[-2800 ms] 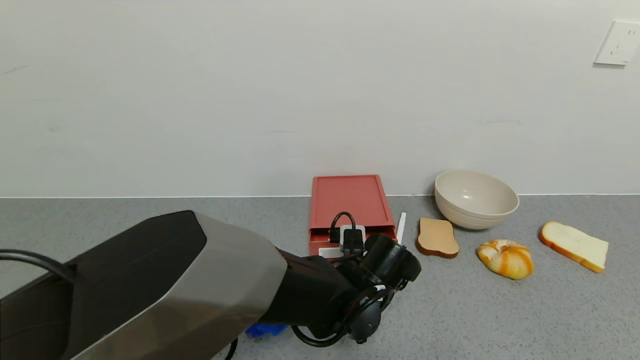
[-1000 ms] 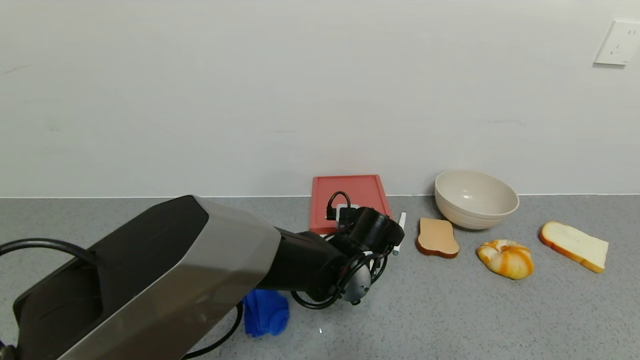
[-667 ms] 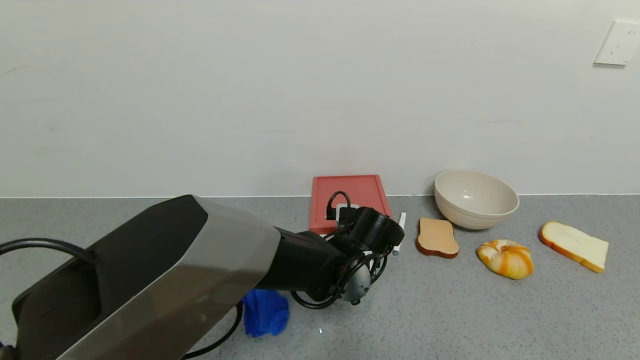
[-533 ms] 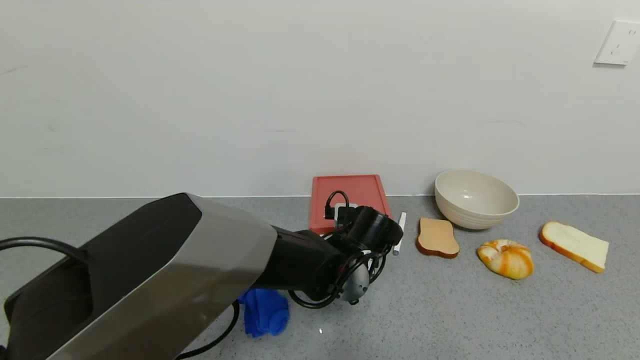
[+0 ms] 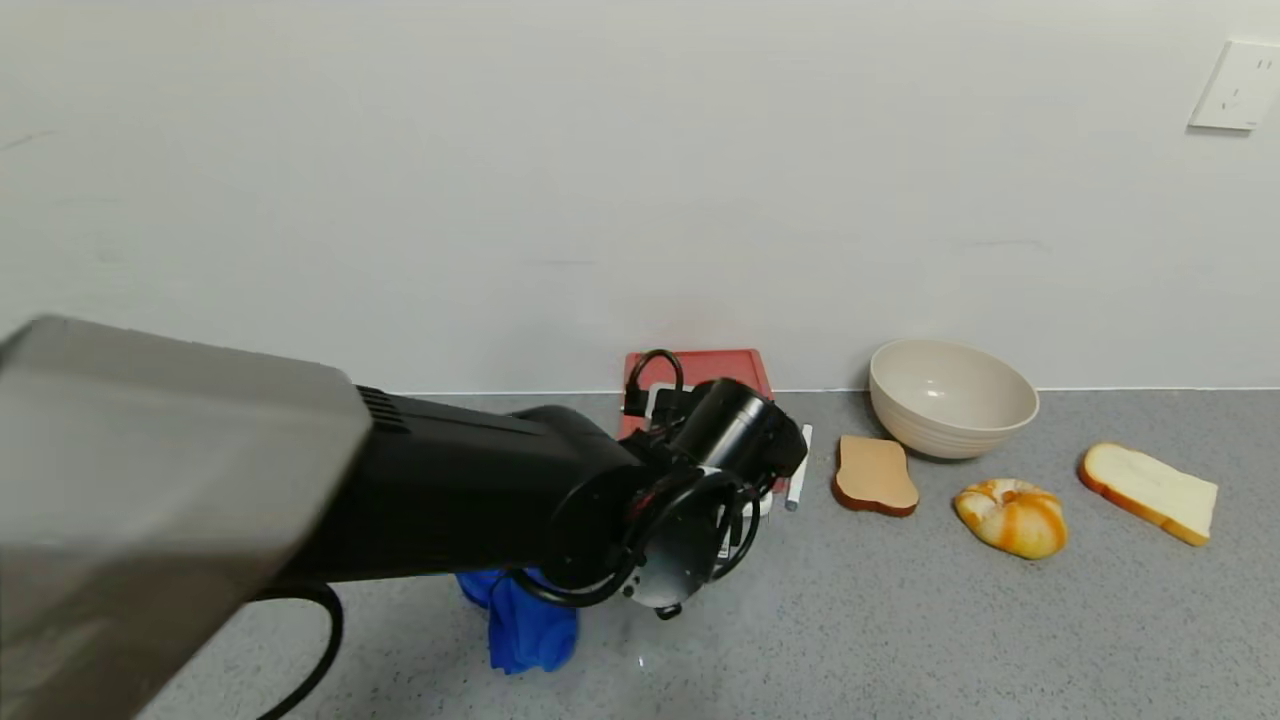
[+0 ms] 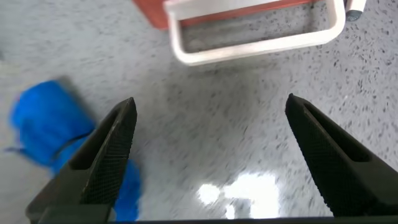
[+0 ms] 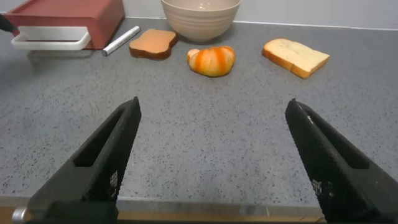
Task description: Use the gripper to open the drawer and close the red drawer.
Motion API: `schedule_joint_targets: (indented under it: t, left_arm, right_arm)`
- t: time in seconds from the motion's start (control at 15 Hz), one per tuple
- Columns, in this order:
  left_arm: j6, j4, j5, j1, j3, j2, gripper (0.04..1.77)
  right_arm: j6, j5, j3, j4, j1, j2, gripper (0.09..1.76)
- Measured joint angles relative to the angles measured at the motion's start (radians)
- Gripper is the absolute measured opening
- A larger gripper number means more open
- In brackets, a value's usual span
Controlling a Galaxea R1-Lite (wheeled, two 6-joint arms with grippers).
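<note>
The salmon-red drawer (image 5: 700, 364) stands against the back wall, mostly hidden in the head view by my left arm (image 5: 480, 500). In the left wrist view its front edge (image 6: 155, 12) and white loop handle (image 6: 255, 45) lie just beyond my left gripper (image 6: 210, 102). That gripper is open wide and empty above the counter, clear of the handle. The right wrist view shows the drawer (image 7: 68, 17) with its tray pushed in and its handle (image 7: 50, 38) at the front. My right gripper (image 7: 213, 104) is open and empty near the counter's front edge.
A blue cloth (image 5: 525, 615) lies on the counter under my left arm. A white marker (image 5: 797, 465) lies right of the drawer. Farther right are brown toast (image 5: 874, 475), a beige bowl (image 5: 950, 398), a bread roll (image 5: 1010, 517) and a white bread slice (image 5: 1148, 492).
The drawer's tray, pulled out 2.8 s ago, is now pushed in. My left arm has since lifted and drawn back from the drawer front, its shell swinging up and left.
</note>
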Motion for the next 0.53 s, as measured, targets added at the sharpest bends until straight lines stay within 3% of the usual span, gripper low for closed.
schedule_joint_targets:
  t: [0.2,0.53]
  left_arm:
    - [0.050,0.029,-0.009,0.003,0.053,-0.144,1.72]
    - [0.167,0.033,-0.111,0.023,0.209,-0.434,1.72]
  right_arm:
    - [0.000,0.001,0.000,0.000,0.000,0.000,1.71]
    - [0.000,0.000,0.000,0.000,0.000,0.000,1.71]
